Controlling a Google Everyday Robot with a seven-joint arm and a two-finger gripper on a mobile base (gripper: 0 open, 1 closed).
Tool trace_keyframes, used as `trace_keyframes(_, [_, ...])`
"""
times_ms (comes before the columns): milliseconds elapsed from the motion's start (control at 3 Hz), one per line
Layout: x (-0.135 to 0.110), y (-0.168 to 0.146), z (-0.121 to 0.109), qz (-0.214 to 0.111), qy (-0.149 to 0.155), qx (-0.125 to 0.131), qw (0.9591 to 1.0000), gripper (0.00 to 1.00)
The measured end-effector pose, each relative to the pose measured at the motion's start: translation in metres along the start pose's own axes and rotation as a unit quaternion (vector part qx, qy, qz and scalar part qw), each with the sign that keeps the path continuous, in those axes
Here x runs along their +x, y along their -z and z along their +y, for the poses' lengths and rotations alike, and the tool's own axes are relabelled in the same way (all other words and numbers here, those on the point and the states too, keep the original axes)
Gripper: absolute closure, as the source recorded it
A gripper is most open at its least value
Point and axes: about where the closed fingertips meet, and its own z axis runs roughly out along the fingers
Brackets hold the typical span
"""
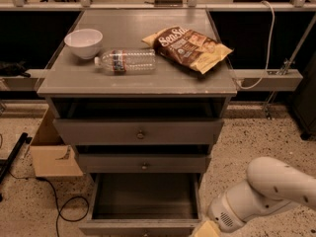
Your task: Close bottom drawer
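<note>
The bottom drawer [144,197] of the grey cabinet is pulled far out, its plain grey box empty; its front runs along the lower frame edge. The middle drawer [143,163] and the top drawer [139,131] stand slightly ajar above it. My white arm [261,194] comes in from the lower right. My gripper [206,229] is mostly cut off by the frame's bottom edge, just right of the bottom drawer's front right corner.
On the cabinet top [74,73] lie a white bowl [83,42], a plastic bottle on its side [126,61] and a brown chip bag [187,47]. A cardboard box [51,149] and black cables [59,206] sit on the speckled floor at left.
</note>
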Motion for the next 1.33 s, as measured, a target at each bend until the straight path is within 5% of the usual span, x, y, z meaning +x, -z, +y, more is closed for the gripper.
trace_keyframes(667, [0.003, -0.088, 0.012, 0.027, -0.018, -0.067, 0.9972, 0.0])
trace_keyframes(1333, [-0.003, -0.104, 0.009, 0.018, -0.019, -0.07, 0.9972, 0.0])
